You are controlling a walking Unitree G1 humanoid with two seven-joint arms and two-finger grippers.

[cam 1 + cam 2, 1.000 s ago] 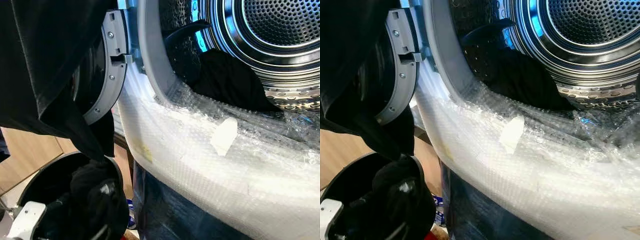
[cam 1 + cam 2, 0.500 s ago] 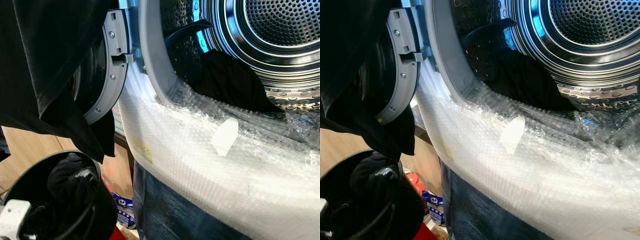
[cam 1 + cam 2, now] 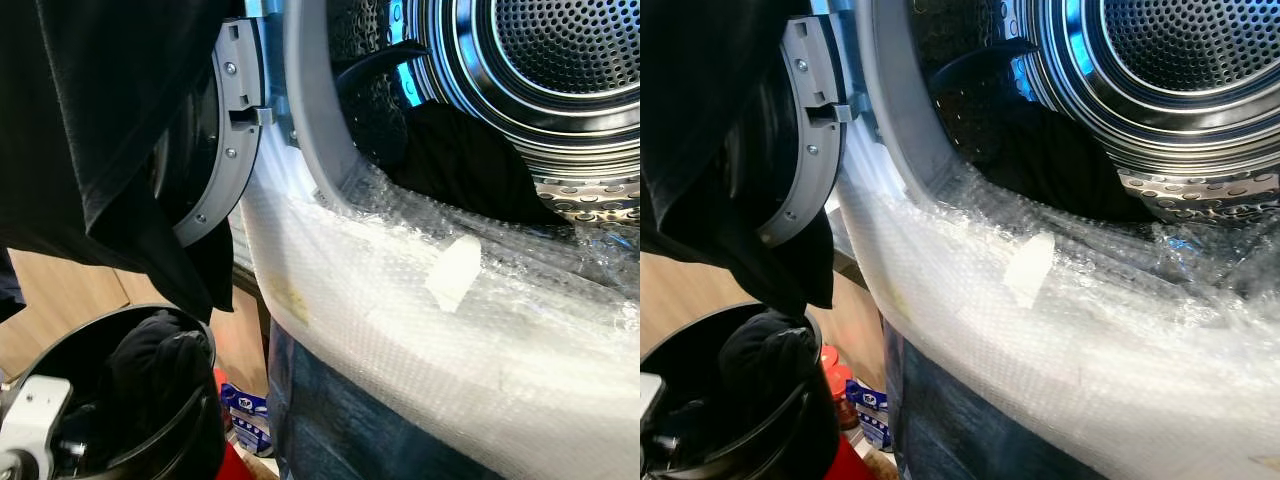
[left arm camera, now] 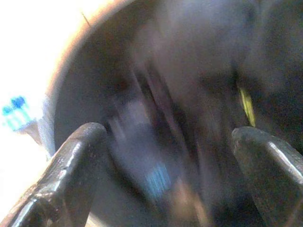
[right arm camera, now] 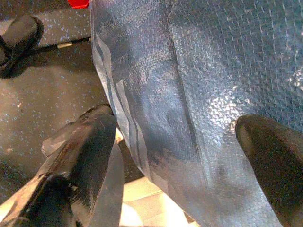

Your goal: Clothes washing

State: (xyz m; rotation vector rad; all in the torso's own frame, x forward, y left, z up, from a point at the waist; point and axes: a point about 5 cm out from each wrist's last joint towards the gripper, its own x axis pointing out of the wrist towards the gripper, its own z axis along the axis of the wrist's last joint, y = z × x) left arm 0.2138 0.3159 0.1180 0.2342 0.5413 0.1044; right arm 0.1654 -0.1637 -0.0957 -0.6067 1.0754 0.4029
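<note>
A front-loading washing machine drum (image 3: 560, 70) stands open, its lower rim padded with bubble wrap (image 3: 420, 320). Dark clothes (image 3: 465, 165) already lie inside. Below left, a black bucket (image 3: 205, 425) holds more dark laundry (image 3: 150, 355). The left gripper (image 4: 165, 179) hovers over it, fingers spread. The right gripper (image 5: 180, 156) hangs open beside a blue bag (image 5: 189, 71). The laundry looks soft, light and floppy; pinching a bunched fold on top seems best.

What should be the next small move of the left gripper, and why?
Probably lower the left gripper a little and close it on the dark clothes in the black bucket. Its fingers stand apart just above the blurred dark fabric, holding nothing. The drum is open and already holds a black garment, so loading seems to continue.
</note>
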